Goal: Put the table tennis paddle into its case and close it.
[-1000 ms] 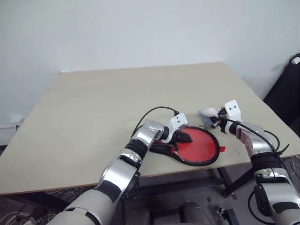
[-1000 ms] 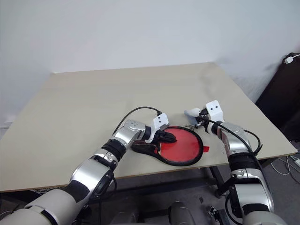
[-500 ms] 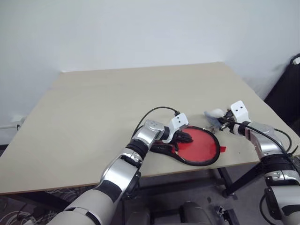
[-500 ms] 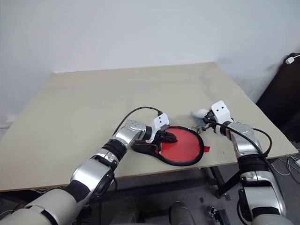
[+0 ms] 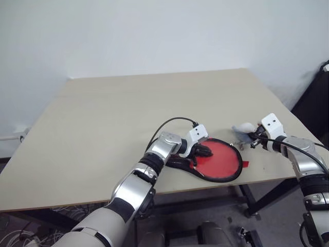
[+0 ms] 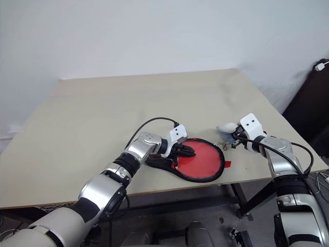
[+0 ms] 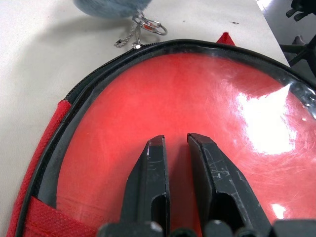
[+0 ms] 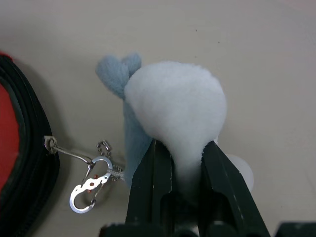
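Observation:
The case (image 5: 222, 165) lies flat near the table's front edge, with black zip edging round a red front under clear plastic (image 7: 197, 98). Whether that red is the table tennis paddle I cannot tell, and its handle is hidden. My left gripper (image 5: 204, 151) is shut, its fingertips (image 7: 157, 148) pressed down on the clear front near the case's neck. A little to the right of the case, my right gripper (image 8: 186, 148) is shut on a grey-blue plush charm (image 8: 173, 103). A small chain and carabiner (image 8: 91, 186) tie the charm to the zip at the case's rim (image 8: 27, 148).
The pale wooden table (image 5: 113, 118) stretches wide to the left and back. Its front edge runs close under the case, and its right edge lies just beyond my right gripper. A dark object (image 5: 314, 100) stands off the table at the right.
My right gripper has moved to the right with the plush charm, along the case's rim, drawing the zip with it. The left gripper has stayed pressed on the case.

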Motion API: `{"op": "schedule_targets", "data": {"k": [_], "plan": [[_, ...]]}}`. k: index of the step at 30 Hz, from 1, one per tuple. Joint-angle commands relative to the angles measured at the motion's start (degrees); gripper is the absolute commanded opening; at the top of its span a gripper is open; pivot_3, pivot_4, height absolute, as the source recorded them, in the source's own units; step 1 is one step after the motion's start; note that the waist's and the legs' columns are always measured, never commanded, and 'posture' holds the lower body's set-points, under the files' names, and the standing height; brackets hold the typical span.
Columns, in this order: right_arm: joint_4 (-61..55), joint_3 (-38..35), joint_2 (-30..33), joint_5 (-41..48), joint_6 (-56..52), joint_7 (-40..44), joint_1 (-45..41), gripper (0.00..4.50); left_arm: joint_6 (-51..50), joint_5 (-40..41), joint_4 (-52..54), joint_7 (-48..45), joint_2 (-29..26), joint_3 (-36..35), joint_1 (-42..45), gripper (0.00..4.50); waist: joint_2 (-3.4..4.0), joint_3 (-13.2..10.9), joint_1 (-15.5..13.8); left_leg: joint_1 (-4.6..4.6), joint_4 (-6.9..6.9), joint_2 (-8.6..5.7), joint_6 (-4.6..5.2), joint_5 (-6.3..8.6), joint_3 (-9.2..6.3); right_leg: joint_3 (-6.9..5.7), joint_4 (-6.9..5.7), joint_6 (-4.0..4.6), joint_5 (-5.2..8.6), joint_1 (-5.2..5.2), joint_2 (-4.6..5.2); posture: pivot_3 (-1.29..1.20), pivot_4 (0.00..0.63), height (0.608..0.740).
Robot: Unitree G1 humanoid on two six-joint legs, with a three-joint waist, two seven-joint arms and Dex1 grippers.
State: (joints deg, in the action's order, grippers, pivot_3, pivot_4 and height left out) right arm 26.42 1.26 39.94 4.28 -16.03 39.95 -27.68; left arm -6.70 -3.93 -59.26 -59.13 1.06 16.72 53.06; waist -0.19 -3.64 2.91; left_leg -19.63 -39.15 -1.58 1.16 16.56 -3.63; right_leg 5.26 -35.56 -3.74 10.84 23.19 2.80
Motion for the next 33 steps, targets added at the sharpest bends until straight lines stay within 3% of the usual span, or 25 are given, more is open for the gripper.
{"op": "schedule_targets", "data": {"k": [1, 33], "plan": [[-2.45, -2.59, 3.9, -1.2, 0.28, -0.15, 0.36, 0.14, -1.01, -2.18, -2.32, 0.66, -0.59, 1.11, -0.24, 0.66, -0.01, 0.0, -0.2, 0.0, 0.0, 0.0, 0.0, 0.0, 0.0, 0.0, 0.0, 0.0, 0.0, 0.0, 0.0, 0.0, 0.0, 0.74], [-15.16, -5.66, 14.2, 5.11, 0.99, 15.98, 13.27, 0.14, 0.02, -2.19, -4.3, 2.97, -0.37, 0.75, 0.98, 0.66, -0.11, -0.05, -0.63, -0.08, 0.0, -0.04, 0.16, 0.09, 0.0, -0.02, 0.43, -0.17, -0.02, -0.14, 0.05, 0.0, 0.0, 0.74]]}}
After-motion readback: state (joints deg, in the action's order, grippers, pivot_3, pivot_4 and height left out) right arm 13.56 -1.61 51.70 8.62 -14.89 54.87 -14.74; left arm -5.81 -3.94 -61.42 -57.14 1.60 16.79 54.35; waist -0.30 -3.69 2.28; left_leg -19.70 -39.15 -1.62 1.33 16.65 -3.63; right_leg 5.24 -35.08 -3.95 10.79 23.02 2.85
